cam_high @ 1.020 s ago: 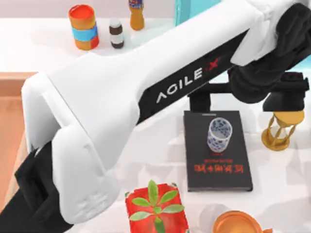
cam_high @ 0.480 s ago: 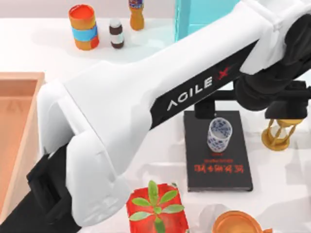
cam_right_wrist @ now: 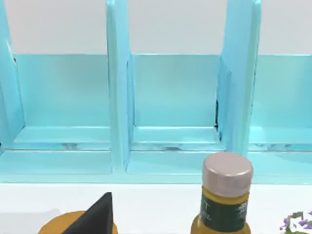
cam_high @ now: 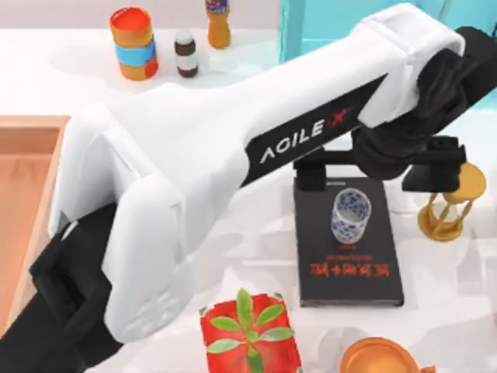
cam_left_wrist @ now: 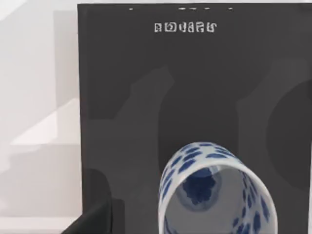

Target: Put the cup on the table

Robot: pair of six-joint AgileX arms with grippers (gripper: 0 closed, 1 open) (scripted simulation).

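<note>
Inventory, as seen from my station.

- Cup (cam_high: 351, 215): one, blue-patterned white porcelain, upright on the black book (cam_high: 348, 272), on its half nearer the rack. In the left wrist view its open mouth (cam_left_wrist: 217, 195) shows against the dark cover (cam_left_wrist: 195, 97).
- Table (cam_high: 458, 311): one, white, carrying everything listed.
- Left gripper (cam_high: 373, 177): one, claw spread wide, over the book's far edge, near the cup and not touching it.
- Right arm: one, parked facing the turquoise rack (cam_right_wrist: 170, 97); its claw's state I cannot tell.
- Bottles: two at the back of the table (cam_high: 185, 54) (cam_high: 218, 22), plus one yellow pink-capped bottle (cam_right_wrist: 226, 195) before the rack.
- Orange canister (cam_high: 133, 43): one.
- Hourglass (cam_high: 446, 206): one, right of the book.
- Red plant pot (cam_high: 250, 334): one.
- Orange cup (cam_high: 380, 359): one.
- Wooden tray (cam_high: 27, 202): one, at the left.
</note>
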